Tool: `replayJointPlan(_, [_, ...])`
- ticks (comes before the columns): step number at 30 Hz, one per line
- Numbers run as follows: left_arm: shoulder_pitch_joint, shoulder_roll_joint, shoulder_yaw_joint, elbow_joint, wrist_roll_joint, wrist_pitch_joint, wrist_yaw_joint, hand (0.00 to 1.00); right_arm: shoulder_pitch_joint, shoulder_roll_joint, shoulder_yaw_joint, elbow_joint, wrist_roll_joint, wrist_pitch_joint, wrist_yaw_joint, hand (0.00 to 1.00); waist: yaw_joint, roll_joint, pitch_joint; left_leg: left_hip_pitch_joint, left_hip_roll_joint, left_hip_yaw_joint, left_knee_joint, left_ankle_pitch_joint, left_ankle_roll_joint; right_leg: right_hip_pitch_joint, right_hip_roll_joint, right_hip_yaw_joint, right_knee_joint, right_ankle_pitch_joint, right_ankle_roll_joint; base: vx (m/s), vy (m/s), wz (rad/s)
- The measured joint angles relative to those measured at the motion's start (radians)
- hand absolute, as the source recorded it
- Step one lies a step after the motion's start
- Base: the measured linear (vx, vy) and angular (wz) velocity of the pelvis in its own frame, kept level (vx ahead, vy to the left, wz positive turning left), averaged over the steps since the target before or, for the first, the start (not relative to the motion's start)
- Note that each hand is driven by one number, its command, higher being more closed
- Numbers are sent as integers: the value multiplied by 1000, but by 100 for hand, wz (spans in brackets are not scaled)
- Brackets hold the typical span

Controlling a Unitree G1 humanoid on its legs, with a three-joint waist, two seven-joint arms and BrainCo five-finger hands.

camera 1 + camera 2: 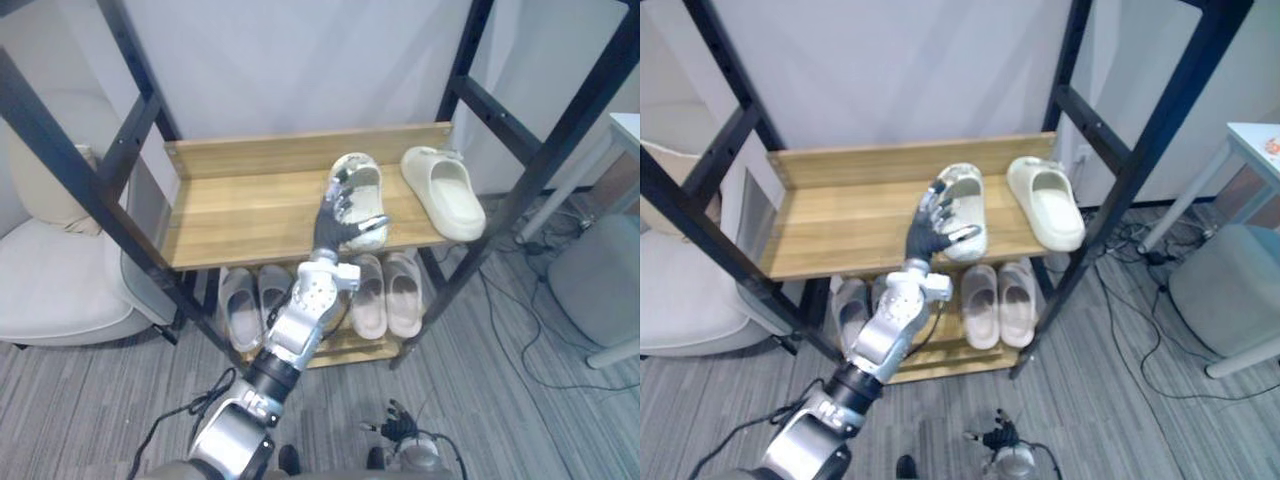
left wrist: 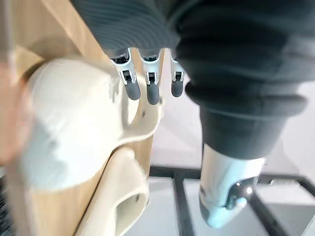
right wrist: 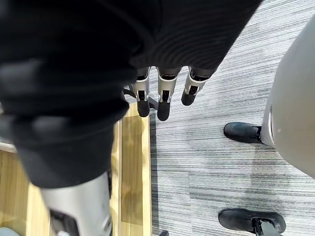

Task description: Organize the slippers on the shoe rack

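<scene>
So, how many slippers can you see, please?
6: two cream slippers on the top shelf, one under the left hand; a grey pair and a beige pair below. The arm may hide more.

Site: home-style living room | Evidence: wooden shoe rack point(image 1: 250, 205) holding slippers point(image 1: 445, 190); cream armchair point(image 1: 50, 270); grey carpeted floor point(image 1: 520, 420); grey pouf point(image 1: 595, 275).

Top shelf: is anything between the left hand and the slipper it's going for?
Nothing visible. The left hand is right at the slipper, open fingers over its near end. The other slipper lies apart to its right on the shelf.
</scene>
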Motion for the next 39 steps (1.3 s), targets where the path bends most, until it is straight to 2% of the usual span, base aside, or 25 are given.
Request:
replayJointPlan(9, [23, -2, 74, -21, 1, 0, 2, 0, 0, 8, 0, -5, -3, -1, 3, 0, -1, -7, -7, 7, 0, -1, -1, 0, 0, 11, 3, -11, 0, -3, -2, -5, 1, 1])
replayJointPlan(22, [99, -2, 73, 77, 13, 3, -26, 0, 0, 16, -1, -4, -9, 1, 11, 0, 2, -21, -12, 18, 1, 1, -1, -4, -5, 20, 4, -12, -1, -11, -1, 0, 0, 0])
replayJointPlan(28, [94, -1, 50, 114, 23, -20, -48, 0, -1, 17, -2, 4, -9, 1, 11, 0, 0, -30, -17, 24, 0, 6, -1, -4, -5, 24, 5, -8, -4, -11, -1, 0, 0, 0])
replayJointPlan(39, [17, -2, -30, 222, 29, -21, -50, 0, -4, 7, -3, 11, -8, 1, 11, 0, -7, -36, -16, 36, 0, 13, -1, -18, -13, 33, 7, 3, -6, -22, 5, -4, 2, -1])
